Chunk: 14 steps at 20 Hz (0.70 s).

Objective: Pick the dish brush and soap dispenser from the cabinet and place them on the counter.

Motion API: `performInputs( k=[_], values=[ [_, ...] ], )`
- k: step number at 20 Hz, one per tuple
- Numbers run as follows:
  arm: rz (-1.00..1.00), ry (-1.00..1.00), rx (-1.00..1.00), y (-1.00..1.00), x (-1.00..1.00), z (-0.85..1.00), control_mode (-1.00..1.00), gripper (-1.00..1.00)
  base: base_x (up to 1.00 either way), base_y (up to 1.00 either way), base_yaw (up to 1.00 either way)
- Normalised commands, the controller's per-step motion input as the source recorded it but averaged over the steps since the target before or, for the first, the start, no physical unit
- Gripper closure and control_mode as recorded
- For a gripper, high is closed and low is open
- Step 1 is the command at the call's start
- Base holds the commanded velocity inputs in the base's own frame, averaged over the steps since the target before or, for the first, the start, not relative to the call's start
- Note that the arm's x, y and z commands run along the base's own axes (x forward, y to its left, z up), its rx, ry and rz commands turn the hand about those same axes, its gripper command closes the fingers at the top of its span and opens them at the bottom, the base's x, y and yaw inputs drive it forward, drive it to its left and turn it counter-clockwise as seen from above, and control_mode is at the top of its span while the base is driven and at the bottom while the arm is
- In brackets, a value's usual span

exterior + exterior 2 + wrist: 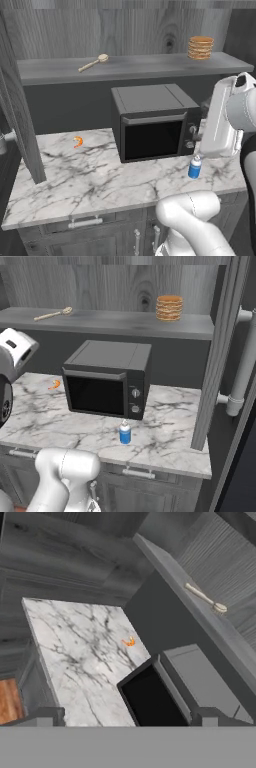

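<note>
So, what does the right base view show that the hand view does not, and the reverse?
Right base view alone: the small blue soap dispenser standing on the marble, and the stack of tan round discs on the shelf. Hand view alone: the open gripper. Shared: thin wooden dish brush, black microwave, white marble counter, small orange curled item.

The white arm (222, 125) rises folded at the counter's front edge; the gripper (127, 716) hangs empty, jaws wide apart.

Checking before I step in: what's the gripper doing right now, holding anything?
Gripper: open and holding nothing, its fingertips standing wide apart above the counter and the microwave.
</note>
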Motion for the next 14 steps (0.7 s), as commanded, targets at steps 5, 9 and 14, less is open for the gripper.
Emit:
performInputs(
  k=[5,9,14],
  values=[
    [0.0,-0.02,0.0,0.13,-0.01,0.41,-1.0,-1.0,0.0,0.0,0.0],
    [0.0,-0.04,0.0,0.15,-0.04,0.32,-1.0,-1.0,0.0,0.0,0.0],
    [0.0,-0.15,0.0,0.11,-0.02,0.01,-1.0,-1.0,0.0,0.0,0.0]
  ],
)
